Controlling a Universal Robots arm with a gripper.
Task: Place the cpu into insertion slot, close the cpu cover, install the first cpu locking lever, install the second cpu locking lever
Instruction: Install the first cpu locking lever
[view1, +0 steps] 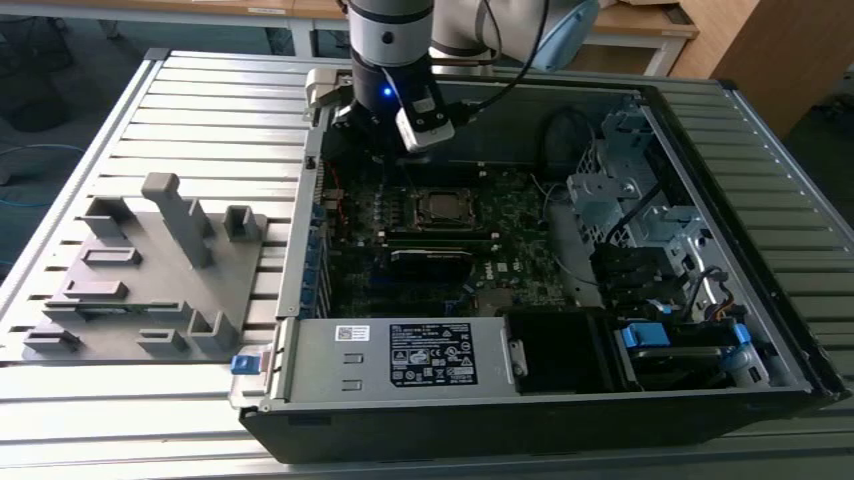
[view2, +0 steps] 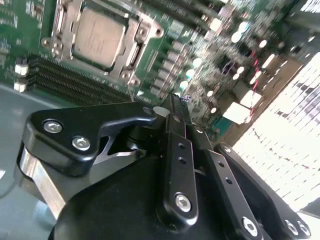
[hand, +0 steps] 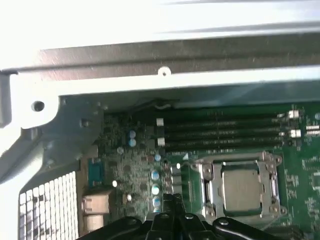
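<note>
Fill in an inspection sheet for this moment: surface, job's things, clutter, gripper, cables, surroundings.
Surface: slatted metal table carrying an open computer case.
Job's things: chip seated on the green board; cover lies flat around it.
Clutter: grey holder block on the table, at the exterior view's left of the case.
Gripper: gripper shut, holding nothing, poised over the board near the chip.
Cables: black cable looping inside the case.
Surroundings: wooden furniture behind the table.
</note>
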